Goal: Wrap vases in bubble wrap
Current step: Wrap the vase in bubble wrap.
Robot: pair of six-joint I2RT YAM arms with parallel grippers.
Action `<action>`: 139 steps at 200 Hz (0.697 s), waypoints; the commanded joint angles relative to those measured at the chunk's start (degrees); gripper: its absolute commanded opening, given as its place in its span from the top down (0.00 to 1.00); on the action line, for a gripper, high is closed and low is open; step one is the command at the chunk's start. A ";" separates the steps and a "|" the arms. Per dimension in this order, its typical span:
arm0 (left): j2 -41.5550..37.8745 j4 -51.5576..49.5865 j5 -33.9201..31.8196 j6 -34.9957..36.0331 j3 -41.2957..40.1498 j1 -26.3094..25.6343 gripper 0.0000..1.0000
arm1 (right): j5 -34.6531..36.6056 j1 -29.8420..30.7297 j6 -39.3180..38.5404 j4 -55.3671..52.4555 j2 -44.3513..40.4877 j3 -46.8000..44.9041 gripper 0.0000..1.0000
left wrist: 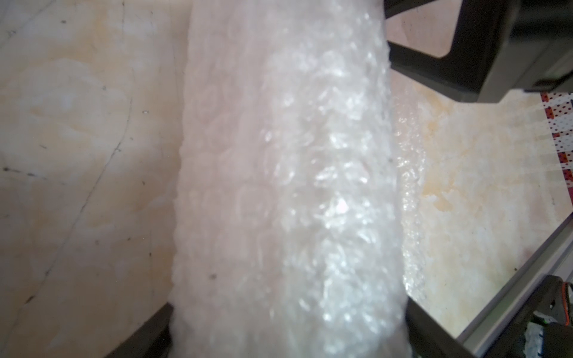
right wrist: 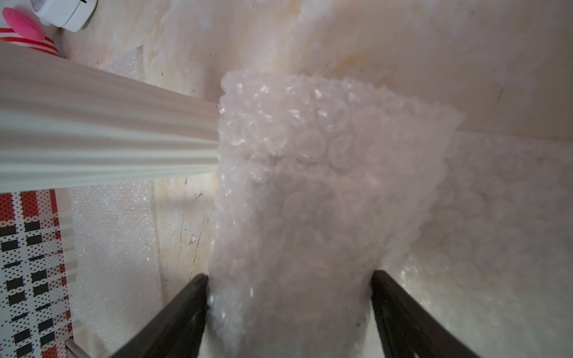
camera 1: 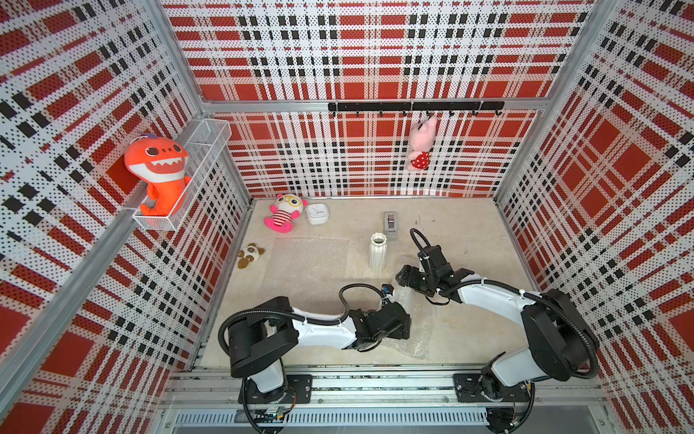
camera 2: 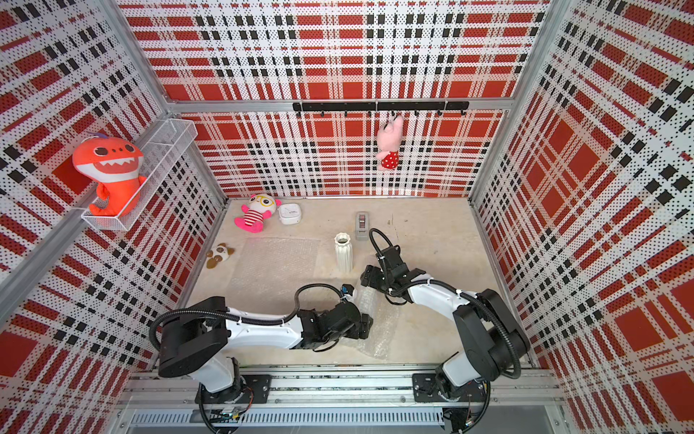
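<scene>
A white ribbed vase (camera 1: 378, 252) (camera 2: 343, 252) stands upright mid-table; its side also fills part of the right wrist view (right wrist: 108, 139). One bubble wrap sheet (camera 1: 308, 263) (camera 2: 278, 263) lies flat to its left. A second bubble wrap (camera 1: 420, 338) (camera 2: 379, 330) is rolled into a thick tube lying on the table in front of the vase; the wrap hides what is inside. My left gripper (camera 1: 405, 330) (left wrist: 288, 310) clasps the tube's near part, fingers pressed on both sides. My right gripper (camera 1: 402, 278) (right wrist: 290, 276) clasps its far end the same way.
A grey tape dispenser (camera 1: 390, 223) stands behind the vase. A white box (camera 1: 317, 215) and a pink doll (camera 1: 285, 214) sit at the back left, and a small panda plush (camera 1: 249, 255) by the left wall. An orange shark (camera 1: 159, 169) fills a wall shelf; a pink pig (camera 1: 422, 144) hangs from hooks.
</scene>
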 commanded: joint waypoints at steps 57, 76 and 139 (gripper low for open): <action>0.82 -5.65 -3.85 0.68 3.00 0.04 0.01 | -2.13 0.16 -4.88 4.37 1.92 -1.44 0.33; -0.41 -5.72 -4.39 0.24 2.83 0.04 0.02 | -3.10 -0.26 -5.36 4.85 1.81 -1.92 0.34; -8.56 -2.89 -3.38 0.95 1.07 0.95 0.02 | -8.61 -3.46 -6.25 12.35 0.17 -7.29 0.35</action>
